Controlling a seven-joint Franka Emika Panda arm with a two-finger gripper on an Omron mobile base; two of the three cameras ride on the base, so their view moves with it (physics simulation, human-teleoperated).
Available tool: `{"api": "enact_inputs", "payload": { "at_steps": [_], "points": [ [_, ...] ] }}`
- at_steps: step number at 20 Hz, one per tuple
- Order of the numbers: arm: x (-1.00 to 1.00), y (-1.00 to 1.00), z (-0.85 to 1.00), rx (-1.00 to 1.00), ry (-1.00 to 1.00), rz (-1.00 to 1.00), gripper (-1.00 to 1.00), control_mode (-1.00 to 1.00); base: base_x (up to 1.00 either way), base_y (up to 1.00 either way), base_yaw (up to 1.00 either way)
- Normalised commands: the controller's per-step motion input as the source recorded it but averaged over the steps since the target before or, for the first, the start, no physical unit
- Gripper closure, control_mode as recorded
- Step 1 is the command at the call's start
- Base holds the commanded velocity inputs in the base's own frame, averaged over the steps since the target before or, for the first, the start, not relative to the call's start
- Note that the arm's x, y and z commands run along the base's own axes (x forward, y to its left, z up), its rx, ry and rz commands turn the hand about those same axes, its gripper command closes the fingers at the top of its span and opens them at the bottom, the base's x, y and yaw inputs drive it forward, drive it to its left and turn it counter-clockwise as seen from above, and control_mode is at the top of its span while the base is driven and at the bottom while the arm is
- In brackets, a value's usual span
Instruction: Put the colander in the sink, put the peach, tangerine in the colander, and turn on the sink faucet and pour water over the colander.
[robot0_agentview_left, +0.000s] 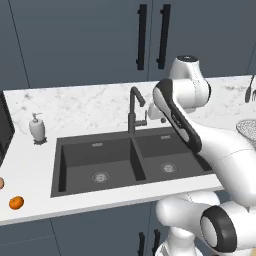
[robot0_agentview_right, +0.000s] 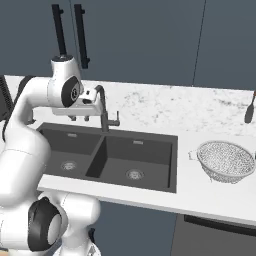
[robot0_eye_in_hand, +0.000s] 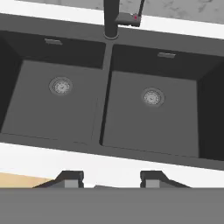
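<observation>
The dark double-basin sink lies below me, a round drain in each basin. Its gooseneck faucet stands behind the divider. My gripper hangs open and empty above the sink, just left of the faucet in the right base view. The silvery mesh colander sits upright on the counter to the right of the sink. The bright orange tangerine lies on the counter far left, with the paler peach at the frame's edge beside it.
A white soap dispenser stands left of the sink. A dark utensil hangs at the back right. A dark appliance sits at the far left. Dark cabinet doors with black handles rise behind the marble counter.
</observation>
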Motion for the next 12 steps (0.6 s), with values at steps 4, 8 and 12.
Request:
{"api": "enact_inputs", "payload": {
  "at_steps": [4,8,12],
  "points": [
    [-0.55,-0.58,0.0,0.15,-0.2,-0.1,-1.0,-1.0,0.0,0.0,0.0],
    [-0.68,-0.96,0.0,0.25,-0.25,-0.27,-1.0,-1.0,0.0,0.0,0.0],
    [-0.54,-0.87,-0.11,0.19,-0.11,-0.41,-1.0,-1.0,0.0,0.0,0.0]
  ]
}}
